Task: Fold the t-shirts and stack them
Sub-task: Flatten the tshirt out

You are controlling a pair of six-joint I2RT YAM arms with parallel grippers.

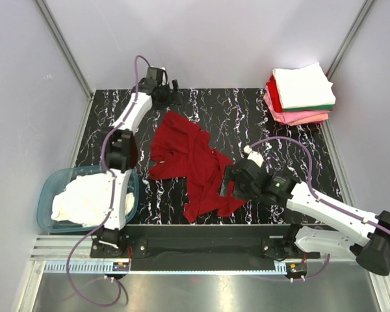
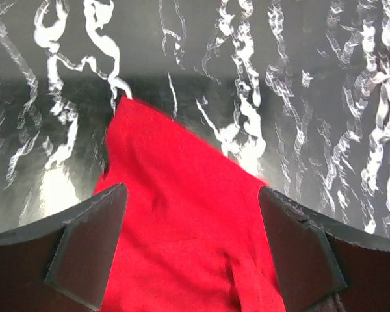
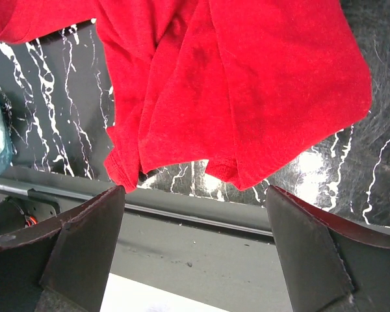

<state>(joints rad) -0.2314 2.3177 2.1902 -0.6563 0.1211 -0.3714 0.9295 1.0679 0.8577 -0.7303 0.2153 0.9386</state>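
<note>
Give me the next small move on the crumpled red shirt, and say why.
Probably lower the left end effector and pinch the dark red t-shirt at its far edge. The shirt lies crumpled and unfolded, and the end effector stands open, holding nothing, with cloth lying right between its jaws.

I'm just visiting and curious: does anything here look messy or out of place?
Yes: the red shirt lies crumpled and twisted in the middle of the table, unlike the neatly folded stack in the far right corner. Nothing looks spilled or damaged.
</note>
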